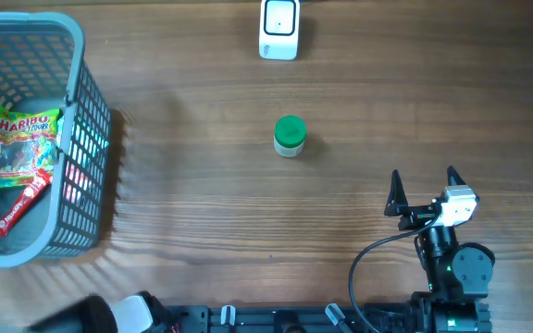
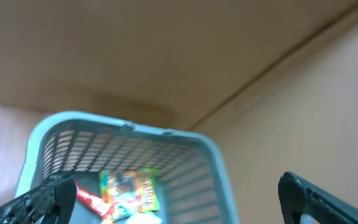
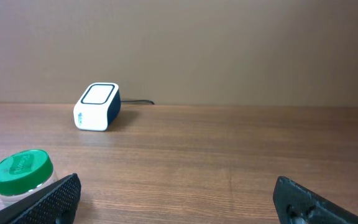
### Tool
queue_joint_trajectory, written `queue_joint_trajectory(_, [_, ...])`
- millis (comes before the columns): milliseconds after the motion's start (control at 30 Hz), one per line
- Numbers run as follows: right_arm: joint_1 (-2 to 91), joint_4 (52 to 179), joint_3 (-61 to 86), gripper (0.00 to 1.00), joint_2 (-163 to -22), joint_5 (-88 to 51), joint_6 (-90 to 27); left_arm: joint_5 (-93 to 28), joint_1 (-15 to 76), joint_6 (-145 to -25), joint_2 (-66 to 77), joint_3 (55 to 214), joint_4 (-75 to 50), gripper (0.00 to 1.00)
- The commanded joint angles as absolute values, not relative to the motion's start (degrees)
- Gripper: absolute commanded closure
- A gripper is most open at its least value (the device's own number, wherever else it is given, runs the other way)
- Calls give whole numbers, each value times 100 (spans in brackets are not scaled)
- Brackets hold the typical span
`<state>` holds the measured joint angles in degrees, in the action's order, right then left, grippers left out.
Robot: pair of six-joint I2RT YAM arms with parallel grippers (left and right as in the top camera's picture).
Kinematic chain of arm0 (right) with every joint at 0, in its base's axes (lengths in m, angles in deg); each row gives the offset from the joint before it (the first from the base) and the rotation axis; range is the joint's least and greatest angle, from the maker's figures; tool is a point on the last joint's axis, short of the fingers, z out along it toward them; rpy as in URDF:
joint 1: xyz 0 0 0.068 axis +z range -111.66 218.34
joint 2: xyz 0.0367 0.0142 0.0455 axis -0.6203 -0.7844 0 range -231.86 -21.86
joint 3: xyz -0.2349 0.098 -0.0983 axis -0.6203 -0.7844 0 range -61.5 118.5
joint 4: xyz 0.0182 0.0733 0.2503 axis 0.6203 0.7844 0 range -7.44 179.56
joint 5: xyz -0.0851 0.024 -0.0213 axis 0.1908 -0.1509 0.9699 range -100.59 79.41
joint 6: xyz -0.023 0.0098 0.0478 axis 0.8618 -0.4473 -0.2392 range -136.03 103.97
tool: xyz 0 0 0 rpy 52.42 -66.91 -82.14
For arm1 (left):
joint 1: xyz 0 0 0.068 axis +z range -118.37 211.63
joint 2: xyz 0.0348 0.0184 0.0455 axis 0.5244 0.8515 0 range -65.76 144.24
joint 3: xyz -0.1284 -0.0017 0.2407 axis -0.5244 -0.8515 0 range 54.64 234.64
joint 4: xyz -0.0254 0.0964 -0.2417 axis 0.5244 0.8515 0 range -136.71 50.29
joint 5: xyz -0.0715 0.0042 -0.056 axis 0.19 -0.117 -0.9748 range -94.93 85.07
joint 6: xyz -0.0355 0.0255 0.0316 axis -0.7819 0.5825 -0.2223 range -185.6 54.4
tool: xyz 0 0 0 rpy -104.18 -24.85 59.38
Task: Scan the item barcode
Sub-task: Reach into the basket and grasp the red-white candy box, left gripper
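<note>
We see a small jar [image 1: 290, 135] with a pale body and a green lid bearing faint white print, standing upright with the lid up near the middle of the table [image 1: 202, 203], touching nothing. At its twelve o'clock, well apart, sits the barcode scanner [image 1: 278, 29]: a white rounded box with dark sides, its top panel outlined in dark, a thin dark cable [image 3: 138, 102] leaving its far side
</note>
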<state>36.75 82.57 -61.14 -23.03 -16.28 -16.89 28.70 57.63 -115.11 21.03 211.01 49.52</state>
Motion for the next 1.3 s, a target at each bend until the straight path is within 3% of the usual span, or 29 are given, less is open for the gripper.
queue_joint_trajectory(0, [3678, 8240, -6120, 0, -2265, -1567, -1766, 3305, 5778, -12143, 2701, 20385, 4980, 0])
queue_joint_trajectory(167, [3678, 8240, -6120, 0, -2265, -1567, -1768, 3112, 5778, -12156, 1930, 20181, 4733, 0])
queue_joint_trajectory(333, [3678, 8240, -6120, 0, -2265, -1567, -1766, 3331, 5780, -12134, 1226, 20181, 2534, 0])
queue_joint_trajectory(467, [3678, 8240, -6120, 0, -2265, -1567, -1768, 4268, 5780, -11441, 1646, 20055, 1979, 0])
queue_joint_trajectory(600, [3678, 8240, -6120, 0, -2265, -1567, -1768, 4435, 5780, -11059, 1440, 18385, 1175, 0])
queue_joint_trajectory(733, [3678, 8240, -6120, 0, -2265, -1567, -1768, 4391, 6071, -11483, 1399, 16520, 1280, 0])
queue_joint_trajectory(800, [3678, 8240, -6120, 0, -2265, -1567, -1768, 3547, 6490, -12335, 1447, 15771, 1798, 0])
queue_joint_trajectory(900, [3678, 8240, -6120, 0, -2265, -1567, -1766, 1429, 7094, -12580, 1711, 15047, 2421, 0])
queue_joint_trajectory(1100, [3678, 8240, -6120, 0, -2265, -1567, -1768, 590, 6923, -11463, 3252, 14149, 2180, 1])
queue_joint_trajectory(1167, [3678, 8240, -6120, 0, -2265, -1567, -1766, 594, 6897, -11376, 3672, 14079, 2182, 19])
queue_joint_trajectory(1267, [3678, 8240, -6120, 0, -2265, -1567, -1768, 452, 6783, -11059, 4072, 13991, 2086, 20])
